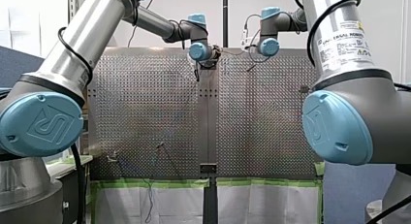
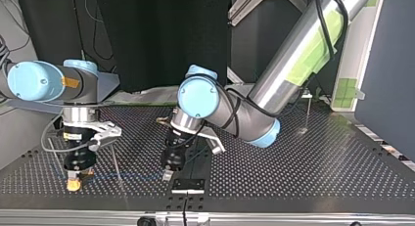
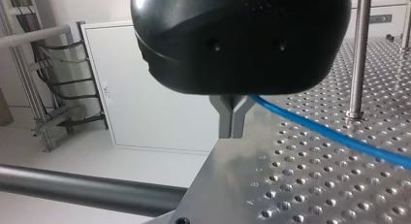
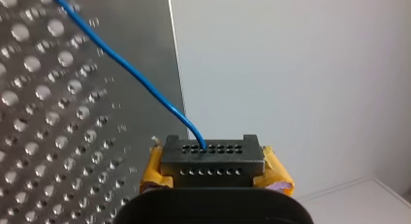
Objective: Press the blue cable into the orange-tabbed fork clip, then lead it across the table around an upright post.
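Two tools closed: right tool (image 4: 215, 167) on black connector (image 4: 213, 156), left tool (image 3: 231, 120) on thin taut blue cable (image 3: 339, 135).

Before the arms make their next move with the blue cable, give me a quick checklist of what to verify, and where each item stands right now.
1. Right gripper grip on the blue cable: shut on the black connector it runs into. Ok.
2. Left gripper grip: fingers together, and the cable leaves right at them. Ok.
3. Cable span between the grippers: in the top view it runs straight, low over the table. Ok.
4. Orange-tabbed fork clip located: no view shows it clearly. Cannot tell.
5. Upright post: stands free beside the cable, which is not yet around it. Ok.
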